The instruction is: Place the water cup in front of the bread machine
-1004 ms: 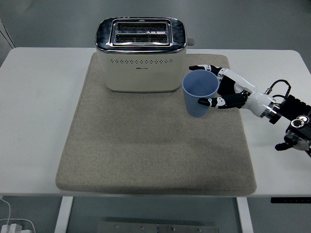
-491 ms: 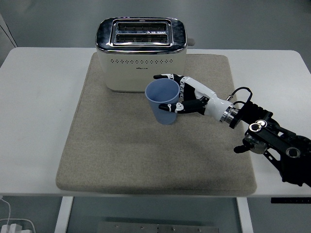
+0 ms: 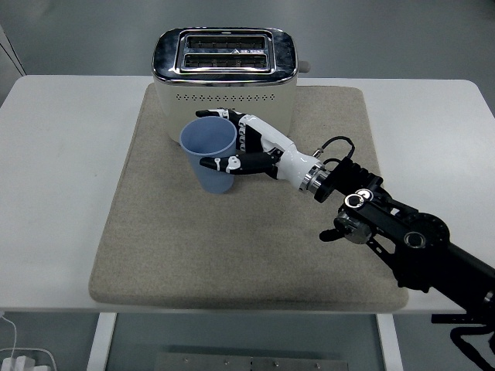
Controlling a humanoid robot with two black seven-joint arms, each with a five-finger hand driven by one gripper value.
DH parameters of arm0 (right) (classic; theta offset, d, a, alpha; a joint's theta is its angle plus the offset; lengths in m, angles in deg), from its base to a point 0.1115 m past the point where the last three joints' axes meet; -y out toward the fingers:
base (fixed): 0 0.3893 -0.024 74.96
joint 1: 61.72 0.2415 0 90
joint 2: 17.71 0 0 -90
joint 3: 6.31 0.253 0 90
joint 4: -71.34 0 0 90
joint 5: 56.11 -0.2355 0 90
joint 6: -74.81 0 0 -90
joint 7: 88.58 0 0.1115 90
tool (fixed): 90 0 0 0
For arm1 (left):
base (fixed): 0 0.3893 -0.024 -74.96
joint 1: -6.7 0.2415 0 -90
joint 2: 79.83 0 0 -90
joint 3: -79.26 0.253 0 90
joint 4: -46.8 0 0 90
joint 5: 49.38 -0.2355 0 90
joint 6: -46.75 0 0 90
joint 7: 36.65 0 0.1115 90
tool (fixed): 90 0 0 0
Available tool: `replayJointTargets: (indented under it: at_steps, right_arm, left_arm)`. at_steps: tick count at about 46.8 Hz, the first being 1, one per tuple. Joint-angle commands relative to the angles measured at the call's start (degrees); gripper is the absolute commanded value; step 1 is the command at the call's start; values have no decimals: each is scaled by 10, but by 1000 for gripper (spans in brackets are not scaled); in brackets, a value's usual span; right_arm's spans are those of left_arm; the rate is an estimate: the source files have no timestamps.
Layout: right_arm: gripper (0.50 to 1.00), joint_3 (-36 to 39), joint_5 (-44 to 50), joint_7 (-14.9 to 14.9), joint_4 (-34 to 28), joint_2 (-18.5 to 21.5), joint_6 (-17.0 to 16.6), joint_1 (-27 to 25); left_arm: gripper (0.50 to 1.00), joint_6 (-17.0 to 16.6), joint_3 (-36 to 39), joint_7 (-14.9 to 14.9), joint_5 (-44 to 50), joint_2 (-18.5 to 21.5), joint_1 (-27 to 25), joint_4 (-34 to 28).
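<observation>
Water cup (image 3: 208,157): blue, upright, clamped in my right hand (image 3: 244,151). Thumb is on the near side of the wall, the other fingers wrap round the far side near the rim.

Head view, now: cup sits left of frame centre, over the grey mat (image 3: 232,255), just below the front face of the bread machine (image 3: 223,85). It overlaps the machine's lower front edge in the picture, so it's close to it. Can't tell whether the base is down on the mat or just above it. My right arm comes in from the lower right and reaches diagonally across the mat. Left arm isn't in view.

Head view, last second: cup started at the machine's right front corner, right of centre. Half a second ago it was near mid-frame, now it's further left. So I've carried it right to left along the machine's front, staying upright all the way, grip unchanged.

What that means: transport looks essentially done, the cup is now in front of the machine, a bit left of its middle. My read of what's left: confirm the base is seated on the mat, open the fingers, back the hand out to the right without clipping the rim. Light empty cup, it'll tip easily if a finger drags. White worktop (image 3: 62,170) round the mat doesn't come into it.
</observation>
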State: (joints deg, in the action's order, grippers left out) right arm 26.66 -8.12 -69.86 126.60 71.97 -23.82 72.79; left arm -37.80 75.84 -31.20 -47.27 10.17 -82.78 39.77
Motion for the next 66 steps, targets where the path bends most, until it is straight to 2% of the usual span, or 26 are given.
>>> replayJointTargets:
  at_steps: [1, 14, 20, 22, 26, 30, 38, 66]
  right_arm:
    - [756, -2, 0, 0, -6, 3, 7, -4]
    - [825, -28, 0, 1, -24, 3, 38, -13]
    - [832, -28, 0, 2, -26, 3, 36, -14]
    - [856, -27, -1, 2, -26, 3, 35, -14]
    - [862, -27, -1, 3, -26, 3, 34, -14]
    - [909, -26, -1, 3, -25, 3, 32, -13]
    - [911, -25, -6, 5, -24, 3, 17, -12]
    - [923, -17, -7, 7, -25, 3, 17, -13]
  left_arm:
    - [1000, 0, 0, 0, 0, 0, 0, 0]
    - [1000, 0, 1, 0, 0, 0, 0, 0]
    - [1000, 0, 0, 0, 0, 0, 0, 0]
    - [1000, 0, 0, 0, 0, 0, 0, 0]
    - [1000, 0, 0, 0, 0, 0, 0, 0]
    - [1000, 0, 0, 0, 0, 0, 0, 0]
    - [1000, 0, 0, 0, 0, 0, 0, 0]
    - [1000, 0, 0, 0, 0, 0, 0, 0]
